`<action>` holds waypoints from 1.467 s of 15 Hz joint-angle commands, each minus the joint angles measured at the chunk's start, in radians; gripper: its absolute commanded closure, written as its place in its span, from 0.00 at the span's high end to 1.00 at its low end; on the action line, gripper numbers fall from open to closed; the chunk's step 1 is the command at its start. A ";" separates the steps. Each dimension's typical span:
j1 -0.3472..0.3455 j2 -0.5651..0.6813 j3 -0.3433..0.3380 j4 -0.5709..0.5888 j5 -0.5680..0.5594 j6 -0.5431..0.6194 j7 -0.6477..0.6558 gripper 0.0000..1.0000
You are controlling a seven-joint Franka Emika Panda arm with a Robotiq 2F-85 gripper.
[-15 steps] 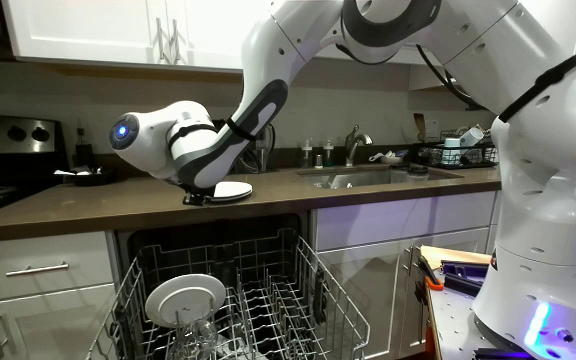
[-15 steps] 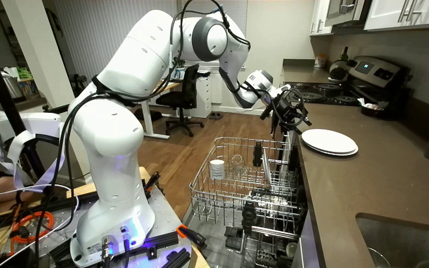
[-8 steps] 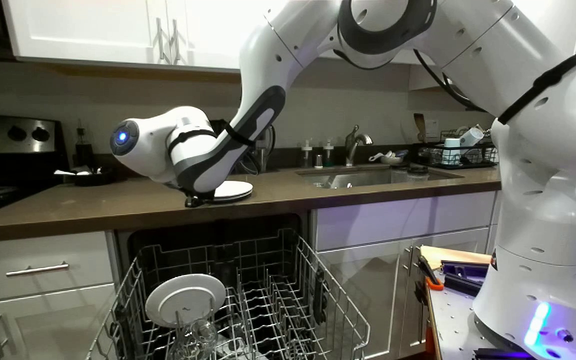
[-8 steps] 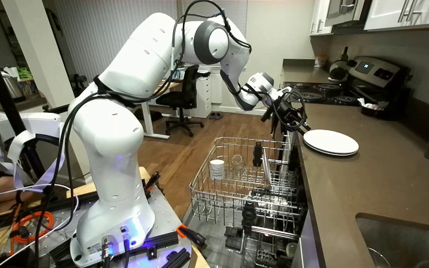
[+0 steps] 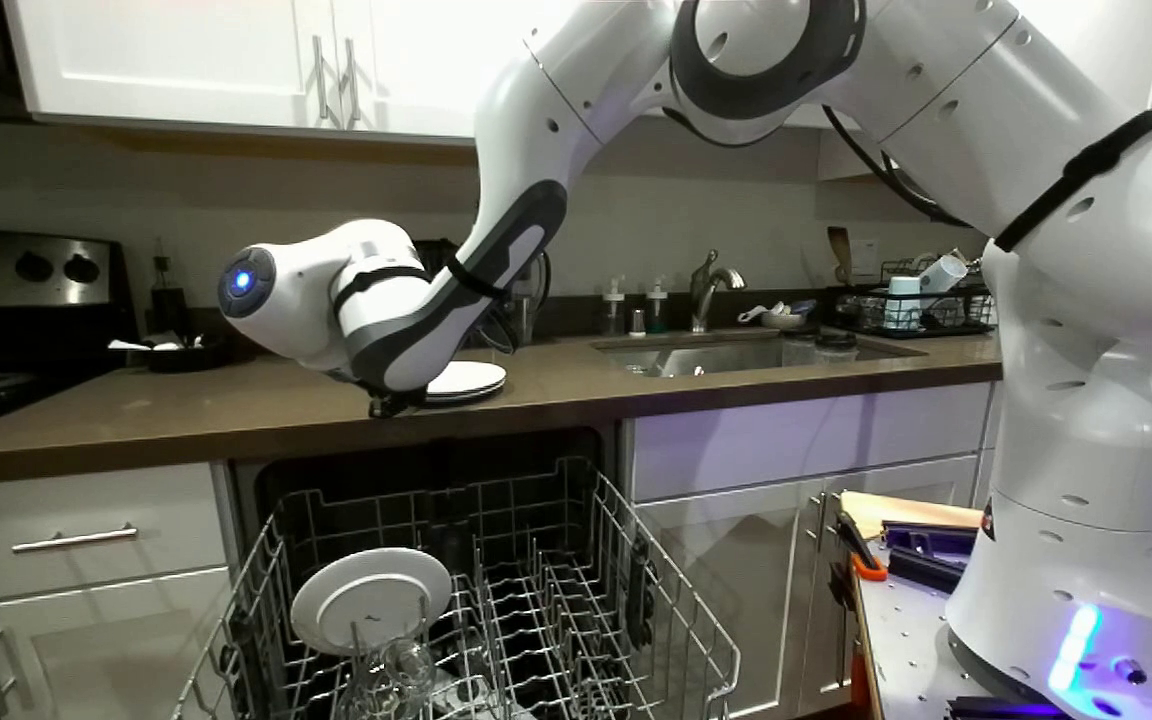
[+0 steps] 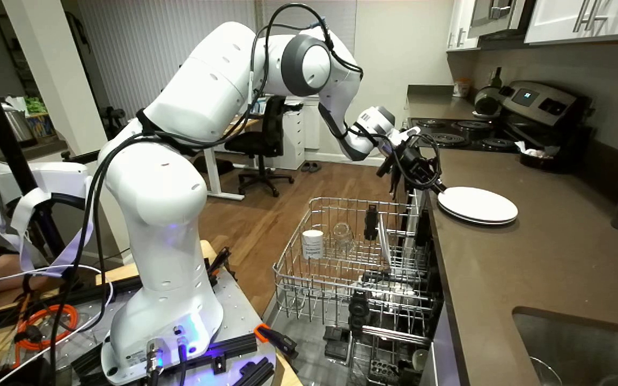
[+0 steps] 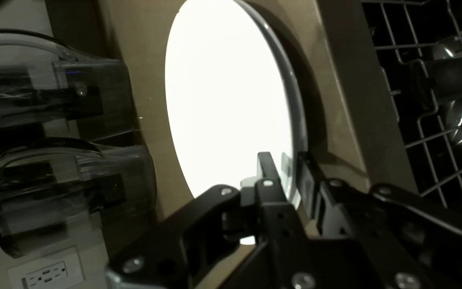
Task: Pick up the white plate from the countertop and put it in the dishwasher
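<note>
One hand (image 6: pixel 440 187) at the white plate (image 6: pixel 478 203), upper of two stacked on the surface (image 6: pixel 545 257)
In an exterior view, one dish (image 5: pixel 372 600) stands in the dishwasher (image 5: pixel 356 462); in the wrist view, two fingers (image 7: pixel 270 170) stand narrowly apart, rim between — whether they grip, I cannot tell.

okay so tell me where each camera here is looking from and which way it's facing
Wrist view: on the wrist, slanting down past the gripper at the white plate; the gripper shows at the bottom.
In an exterior view: out from the counter, facing it across the open dishwasher; the arm and base show, the gripper mostly hidden.
In an exterior view: near the base, looking along the counter toward the stove; arm, base and gripper show.
Shared: both exterior views show the arm, white plate, dishwasher and stove.
</note>
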 commanded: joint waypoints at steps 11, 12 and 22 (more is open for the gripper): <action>0.038 -0.004 -0.007 -0.009 -0.015 0.022 0.024 0.06; 0.042 -0.005 -0.007 -0.012 -0.018 0.024 0.026 0.07; 0.062 0.006 -0.020 0.000 -0.072 0.009 0.067 0.07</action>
